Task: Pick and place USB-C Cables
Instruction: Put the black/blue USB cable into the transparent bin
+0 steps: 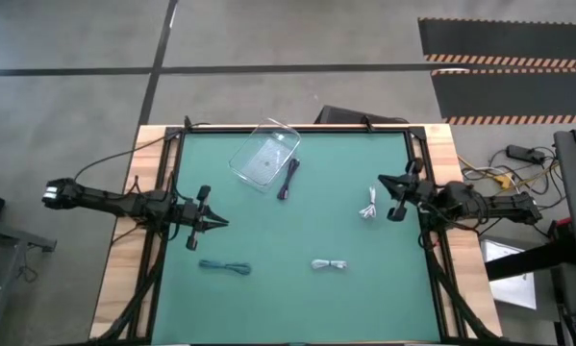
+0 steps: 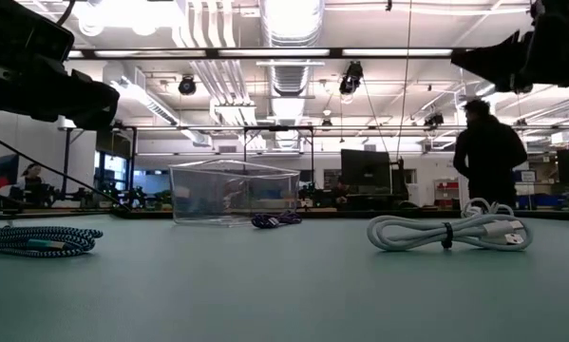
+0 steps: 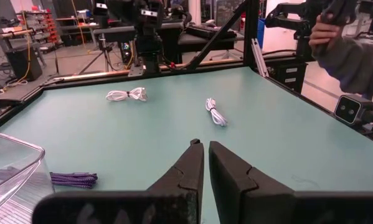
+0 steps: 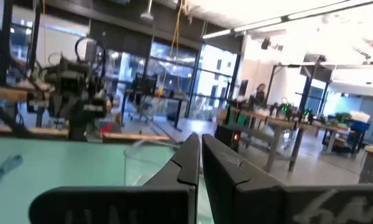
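Observation:
Four bundled cables lie flat on the green table. The dark purple cable [image 1: 288, 180] is beside the clear box [image 1: 264, 157]. One white cable [image 1: 369, 207] lies close to my right gripper [image 1: 384, 182]. The other white cable [image 1: 330, 264] and the teal cable [image 1: 224, 267] are near the front edge. My left gripper [image 1: 222, 223] hovers shut above the table's left side, over the teal cable's far side. In the left wrist view both white cables [image 3: 127, 94] [image 3: 216, 112] show ahead of the shut fingers [image 3: 205, 152]. My right gripper [image 4: 200, 146] is shut too, raised, and points toward the box.
The clear box [image 2: 232, 202] stands at the table's far edge, left of centre. A raised black frame [image 1: 297, 127] runs around the table. A person stands in the room behind the table [image 2: 488, 152], and a person's hand [image 3: 335, 31] shows beyond the table's front edge.

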`<state>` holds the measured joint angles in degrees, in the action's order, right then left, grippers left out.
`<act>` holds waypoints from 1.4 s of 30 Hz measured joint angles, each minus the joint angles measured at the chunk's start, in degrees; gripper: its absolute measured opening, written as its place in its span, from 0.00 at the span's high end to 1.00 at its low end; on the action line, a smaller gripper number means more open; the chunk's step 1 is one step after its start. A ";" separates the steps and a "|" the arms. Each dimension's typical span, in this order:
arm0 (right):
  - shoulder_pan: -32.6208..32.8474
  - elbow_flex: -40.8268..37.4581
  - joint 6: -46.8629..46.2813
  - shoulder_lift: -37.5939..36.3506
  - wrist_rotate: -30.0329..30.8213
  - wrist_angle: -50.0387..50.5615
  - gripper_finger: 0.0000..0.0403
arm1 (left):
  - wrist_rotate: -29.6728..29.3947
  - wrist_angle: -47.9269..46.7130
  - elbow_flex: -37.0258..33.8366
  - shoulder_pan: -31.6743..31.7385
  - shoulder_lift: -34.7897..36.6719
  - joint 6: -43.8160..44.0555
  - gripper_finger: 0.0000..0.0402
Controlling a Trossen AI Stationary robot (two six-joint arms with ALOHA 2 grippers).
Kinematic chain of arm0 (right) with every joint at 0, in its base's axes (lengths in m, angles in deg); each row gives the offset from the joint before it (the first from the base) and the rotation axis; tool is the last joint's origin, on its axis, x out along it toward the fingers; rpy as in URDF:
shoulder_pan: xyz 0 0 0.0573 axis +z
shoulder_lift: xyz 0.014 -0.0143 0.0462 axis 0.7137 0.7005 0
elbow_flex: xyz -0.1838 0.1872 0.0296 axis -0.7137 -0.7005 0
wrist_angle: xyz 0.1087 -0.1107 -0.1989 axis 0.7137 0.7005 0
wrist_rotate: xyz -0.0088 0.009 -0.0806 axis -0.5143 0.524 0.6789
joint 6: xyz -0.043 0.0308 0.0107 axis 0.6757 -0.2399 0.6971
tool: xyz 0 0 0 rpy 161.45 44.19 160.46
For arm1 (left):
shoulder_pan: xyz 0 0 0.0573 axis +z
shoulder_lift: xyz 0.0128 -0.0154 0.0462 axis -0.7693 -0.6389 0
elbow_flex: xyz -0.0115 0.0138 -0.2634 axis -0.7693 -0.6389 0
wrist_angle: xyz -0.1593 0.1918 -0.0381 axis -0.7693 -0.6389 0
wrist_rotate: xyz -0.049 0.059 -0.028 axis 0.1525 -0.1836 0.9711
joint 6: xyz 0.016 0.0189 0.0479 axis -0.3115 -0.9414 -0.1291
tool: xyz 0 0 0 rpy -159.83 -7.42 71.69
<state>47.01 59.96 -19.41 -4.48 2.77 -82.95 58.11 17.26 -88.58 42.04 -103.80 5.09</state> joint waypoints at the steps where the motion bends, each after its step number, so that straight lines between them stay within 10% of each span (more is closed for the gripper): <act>1: -0.01 -0.02 0.02 0.00 0.00 -0.10 0.98 | 0.00 0.00 0.00 -0.01 0.00 0.00 0.97; 42: -0.01 0.00 1.91 0.02 -2.16 3.26 0.98 | -0.02 23.19 0.00 -0.02 -0.76 0.00 0.97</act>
<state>47.00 59.95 -17.50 -4.46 0.60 -79.69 58.08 40.45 -88.58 42.01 -104.56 5.10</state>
